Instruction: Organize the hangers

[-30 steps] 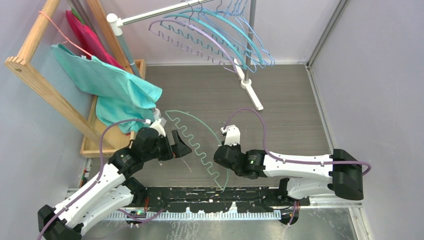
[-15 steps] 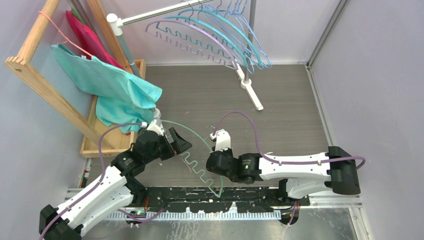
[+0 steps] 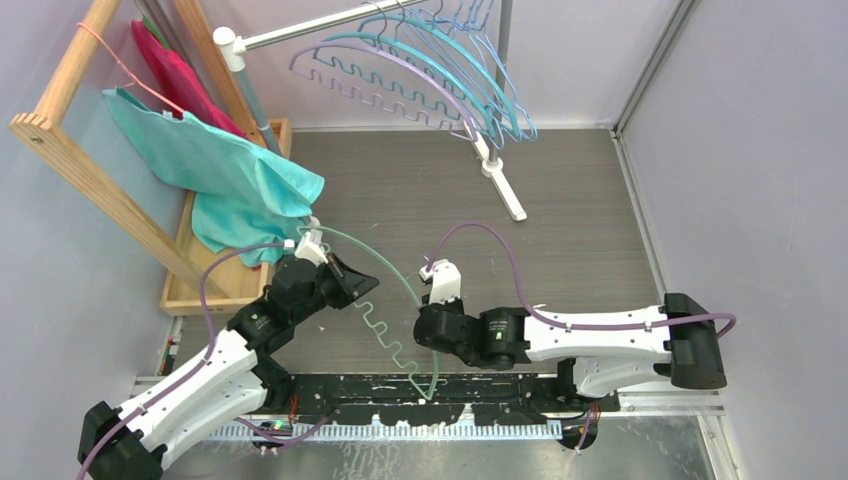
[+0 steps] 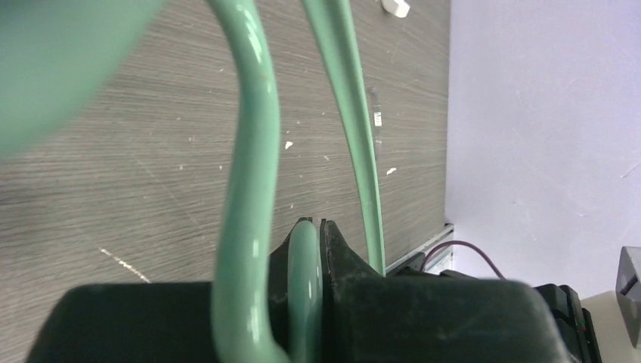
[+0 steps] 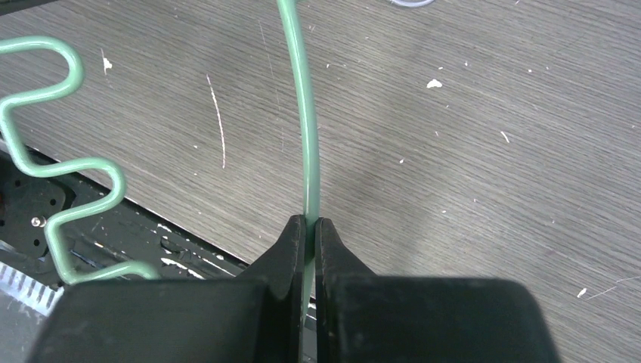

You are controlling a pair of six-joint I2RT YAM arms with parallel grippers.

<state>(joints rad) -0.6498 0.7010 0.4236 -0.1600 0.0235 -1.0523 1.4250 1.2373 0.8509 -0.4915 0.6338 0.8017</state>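
A thin green hanger [image 3: 384, 262] with a wavy zigzag bar lies low over the table between my two arms. My left gripper [image 3: 362, 283] is shut on a bend of that zigzag bar [image 4: 249, 151], the green wire pinched between the jaws [image 4: 314, 224]. My right gripper [image 3: 427, 335] is shut on the hanger's smooth arched arm [image 5: 302, 113], the wire squeezed at the fingertips [image 5: 310, 221]. Several hangers [image 3: 430, 70] in teal, light blue and lavender hang from the grey rail [image 3: 300, 30] at the back.
A wooden rack [image 3: 70, 150] leans at the left with a teal cloth [image 3: 230, 180], a red cloth [image 3: 175, 75] and a pink wire hanger [image 3: 120, 70]. A wooden tray [image 3: 200, 290] lies below it. The rail's white foot [image 3: 500, 185] stands on the table. Walls close both sides.
My left gripper, open before, has shut on the zigzag bar. The right gripper has carried the green hanger to the left and nearer the front edge. The hung hangers swung slightly left.
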